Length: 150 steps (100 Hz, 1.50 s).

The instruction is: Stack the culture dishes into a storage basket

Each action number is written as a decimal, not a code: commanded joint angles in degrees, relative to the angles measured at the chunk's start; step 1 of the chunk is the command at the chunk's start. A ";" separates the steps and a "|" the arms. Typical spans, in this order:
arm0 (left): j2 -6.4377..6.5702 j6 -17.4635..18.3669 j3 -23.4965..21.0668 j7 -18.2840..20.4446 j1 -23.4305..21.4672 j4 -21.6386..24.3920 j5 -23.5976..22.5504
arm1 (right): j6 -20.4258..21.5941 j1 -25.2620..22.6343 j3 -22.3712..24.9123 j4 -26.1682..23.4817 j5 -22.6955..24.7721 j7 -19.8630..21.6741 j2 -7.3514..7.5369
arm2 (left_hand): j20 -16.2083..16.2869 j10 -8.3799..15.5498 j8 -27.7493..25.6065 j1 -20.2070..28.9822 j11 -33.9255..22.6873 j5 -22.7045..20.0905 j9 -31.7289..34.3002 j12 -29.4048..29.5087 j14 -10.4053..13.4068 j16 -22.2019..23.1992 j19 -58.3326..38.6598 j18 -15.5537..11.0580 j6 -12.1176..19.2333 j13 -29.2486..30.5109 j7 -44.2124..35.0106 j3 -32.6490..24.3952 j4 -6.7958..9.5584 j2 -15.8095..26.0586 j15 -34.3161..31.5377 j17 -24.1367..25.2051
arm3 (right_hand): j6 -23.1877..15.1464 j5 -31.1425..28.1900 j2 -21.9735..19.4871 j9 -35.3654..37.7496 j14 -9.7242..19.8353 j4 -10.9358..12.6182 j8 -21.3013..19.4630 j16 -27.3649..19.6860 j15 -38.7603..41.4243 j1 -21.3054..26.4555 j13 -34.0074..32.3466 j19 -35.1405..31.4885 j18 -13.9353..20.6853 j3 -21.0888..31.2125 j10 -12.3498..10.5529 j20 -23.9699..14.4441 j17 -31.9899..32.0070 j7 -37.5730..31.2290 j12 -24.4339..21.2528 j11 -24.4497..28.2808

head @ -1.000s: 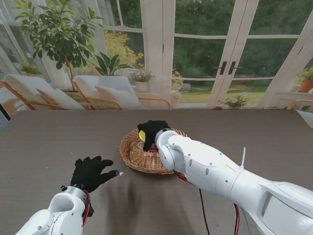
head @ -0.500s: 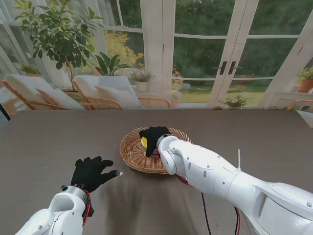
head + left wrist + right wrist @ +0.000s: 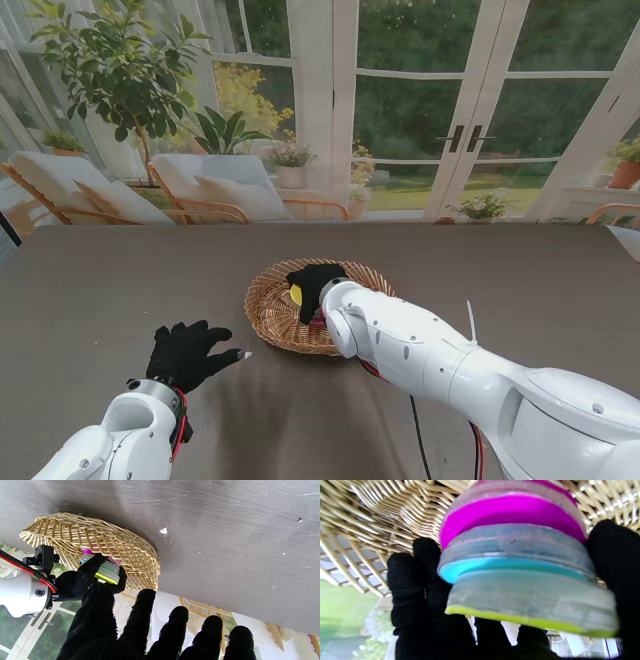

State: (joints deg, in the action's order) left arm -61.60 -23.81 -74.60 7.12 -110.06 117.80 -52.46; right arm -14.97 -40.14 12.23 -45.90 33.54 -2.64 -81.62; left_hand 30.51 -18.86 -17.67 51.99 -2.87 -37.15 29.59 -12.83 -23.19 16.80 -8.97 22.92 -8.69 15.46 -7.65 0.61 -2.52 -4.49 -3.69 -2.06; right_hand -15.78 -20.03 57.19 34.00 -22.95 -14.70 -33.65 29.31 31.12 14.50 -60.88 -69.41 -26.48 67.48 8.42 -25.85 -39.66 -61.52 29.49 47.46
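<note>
Right hand (image 3: 313,282) sits inside the wicker basket (image 3: 268,315), fingers wrapped around the yellow-lidded dish (image 3: 295,295). From the right wrist camera I see three dishes stacked: yellow-lidded dish (image 3: 532,605) on top, the cyan dish (image 3: 495,566) under it, the magenta dish (image 3: 510,515) lowest against the basket weave (image 3: 382,512). Black fingers (image 3: 420,585) flank the stack on both sides. Whether the yellow dish is fully seated on the cyan one, I cannot tell.

Left hand (image 3: 185,352) rests at about 8 o'clock from the basket, well apart, fingers spread, holding nothing. A white speck (image 3: 247,354) lies on the table (image 3: 100,290) just off its fingertip.
</note>
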 commanded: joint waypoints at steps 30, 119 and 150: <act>0.04 -0.56 0.31 1.69 0.38 -0.35 0.17 | 1.64 0.35 -1.30 4.11 -0.53 -0.16 -2.23 | 0.63 -0.39 -0.16 1.96 0.15 -1.17 0.29 -0.42 -0.85 0.17 0.06 -0.48 -0.04 1.62 -0.11 0.18 2.03 3.79 0.13 -0.18 | 2.50 -0.53 -5.98 -1.69 15.59 8.62 -0.32 -0.04 4.79 14.26 0.97 1.99 5.61 13.96 -2.95 -1.95 -10.73 -6.21 2.21 6.07; 0.00 -0.88 0.30 1.45 0.20 -0.51 0.46 | 2.99 1.37 -4.38 7.38 0.80 0.99 -3.78 | 0.63 -0.62 -0.18 1.95 0.10 -1.36 0.64 -0.45 -0.83 0.22 0.01 -0.47 -0.28 1.84 -0.14 0.21 2.04 3.85 0.08 -0.34 | 2.92 7.63 -4.41 -11.95 12.06 6.93 3.78 -2.35 4.75 6.61 15.73 9.50 2.74 9.96 -2.65 -3.57 6.47 2.66 0.60 3.11; 0.03 -1.04 0.36 1.65 0.30 -0.64 0.72 | 3.93 1.57 -4.79 7.12 1.20 1.39 -3.57 | 0.63 -0.77 -0.19 1.99 0.11 -1.44 0.61 -0.45 -0.80 0.22 0.01 -0.49 -0.25 1.79 -0.17 0.20 2.04 3.86 0.10 -0.32 | 3.23 8.34 -4.15 -12.44 10.15 6.76 6.14 -6.49 -2.99 5.27 18.23 13.95 1.09 9.41 -2.45 -2.49 10.47 5.96 -2.32 -0.26</act>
State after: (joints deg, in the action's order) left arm -61.49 -24.57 -74.29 7.57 -109.60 117.16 -51.94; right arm -11.47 -38.31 7.73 -38.46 34.40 -2.11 -85.26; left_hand 30.51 -18.86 -17.75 51.99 -2.87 -37.39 29.68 -12.83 -23.19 16.80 -8.97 22.92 -8.69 15.47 -7.77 0.61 -2.52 -4.49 -3.69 -2.53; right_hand -13.77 -13.86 54.80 22.58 -18.97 -10.68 -28.77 24.13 29.61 17.88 -43.63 -57.27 -23.95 69.04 5.76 -26.92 -36.74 -56.32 27.85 47.42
